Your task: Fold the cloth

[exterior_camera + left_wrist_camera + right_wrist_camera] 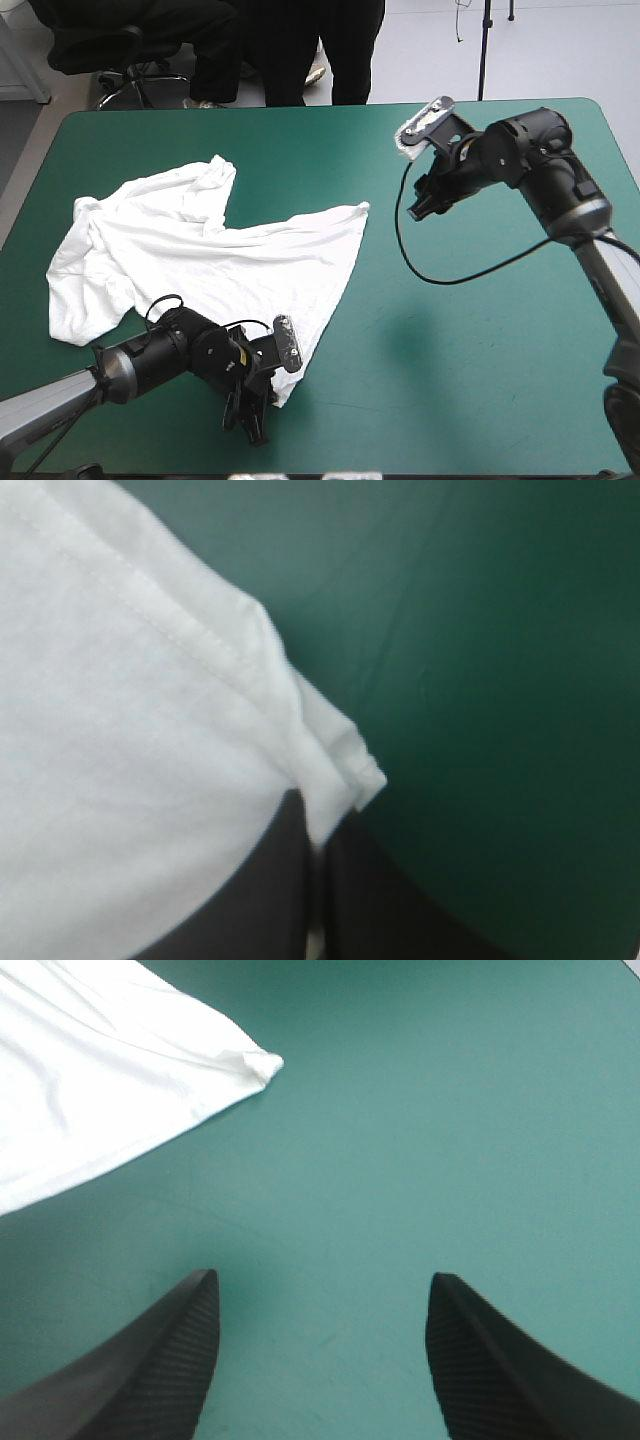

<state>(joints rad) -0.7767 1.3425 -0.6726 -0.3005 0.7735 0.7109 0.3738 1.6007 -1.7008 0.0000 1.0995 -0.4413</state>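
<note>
Closest to us, our left pincer [318,830] presses its black fingers together on the near hem corner [362,778] of the T-shirt [215,265], and the stitched edge runs away ahead of it. Our right pincer [320,1290] stands partly open and holds nothing, raised over bare table cover [480,350]. The far hem corner [262,1063] lies ahead of it and off to one side, well apart from its fingers.

We judge that we are at the very start, taking hold of both hem corners before any fold is made. The next move calls for the right pincer to reach the far hem corner, come down low enough to catch the edge, and close on it.

White and mostly spread out, the T-shirt stretches away from our left pincer across the cover. Its hem end lies fairly flat, but it is rumpled and bunched toward the sleeves and collar, so we think it wants smoothing first.
</note>
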